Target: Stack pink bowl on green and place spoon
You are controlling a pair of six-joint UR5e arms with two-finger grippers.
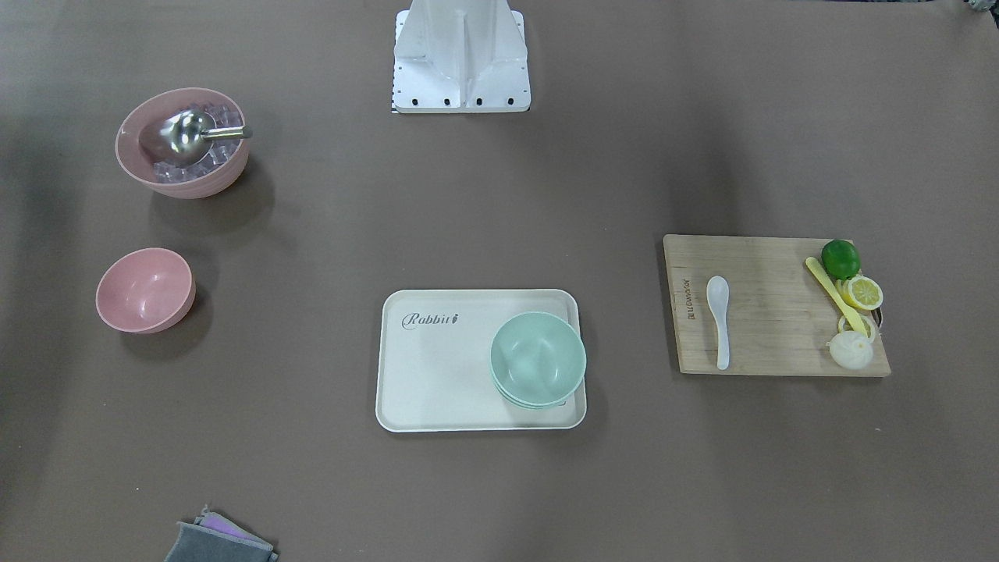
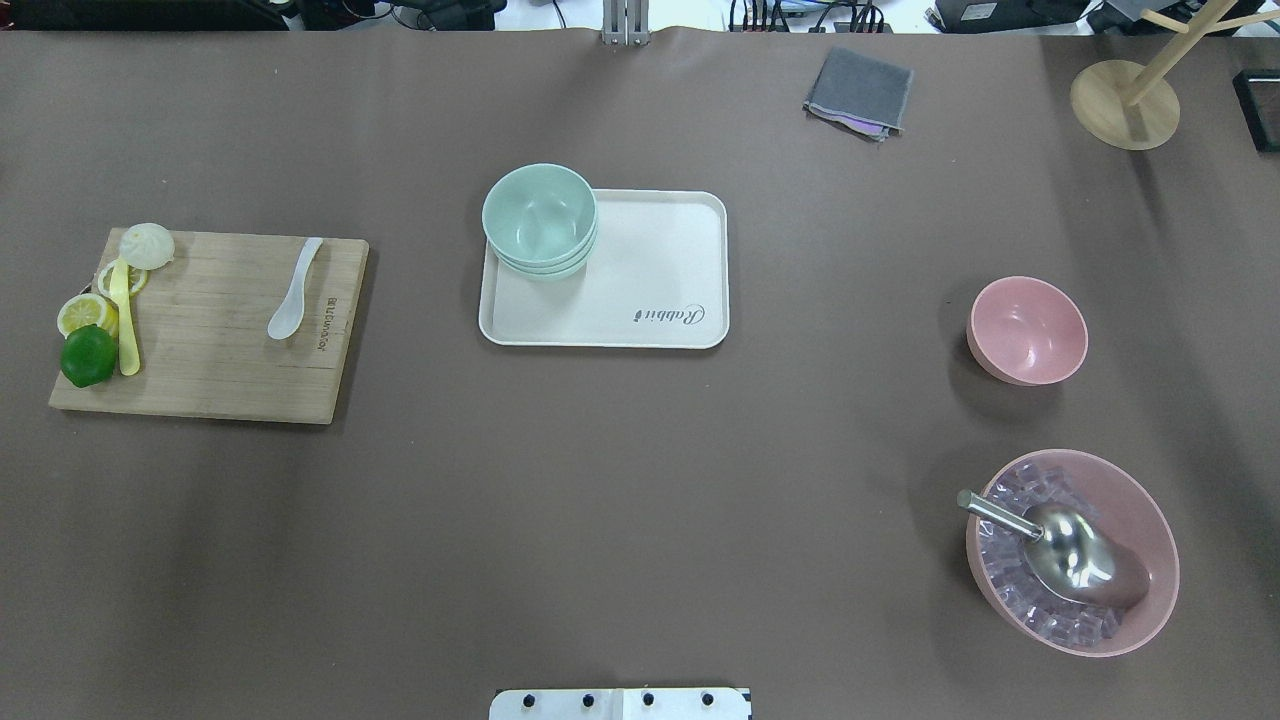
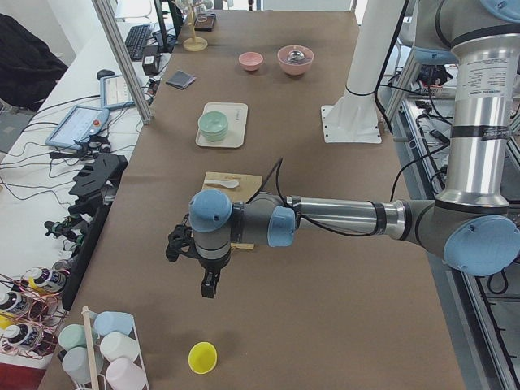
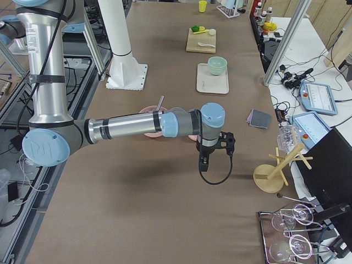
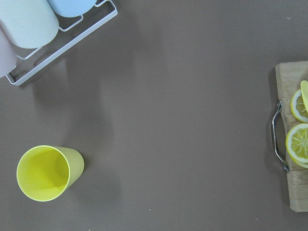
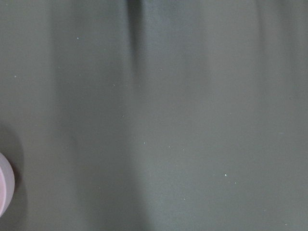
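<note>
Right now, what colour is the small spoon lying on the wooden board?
The spoon is plain glossy white. It shows best in the front-facing view.

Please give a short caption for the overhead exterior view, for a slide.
Small pink bowl alone on the table, green bowls nested on the tray, white spoon on the cutting board.

I see a cream tray (image 2: 640, 270) mid-table. On the robot's left of the tray lies a wooden cutting board (image 2: 220, 350) carrying a lime (image 2: 88, 355), lemon slices (image 2: 85, 314), a long yellow utensil (image 2: 125, 320) and a pale round lump (image 2: 147, 245), possibly an onion. Well off on the tray's other side sits a large pink bowl (image 2: 1130, 490) of ice cubes (image 2: 1010, 580) with a metal scoop (image 2: 1075, 555). Beyond the tray lies a folded grey cloth (image 2: 860, 90).
</note>
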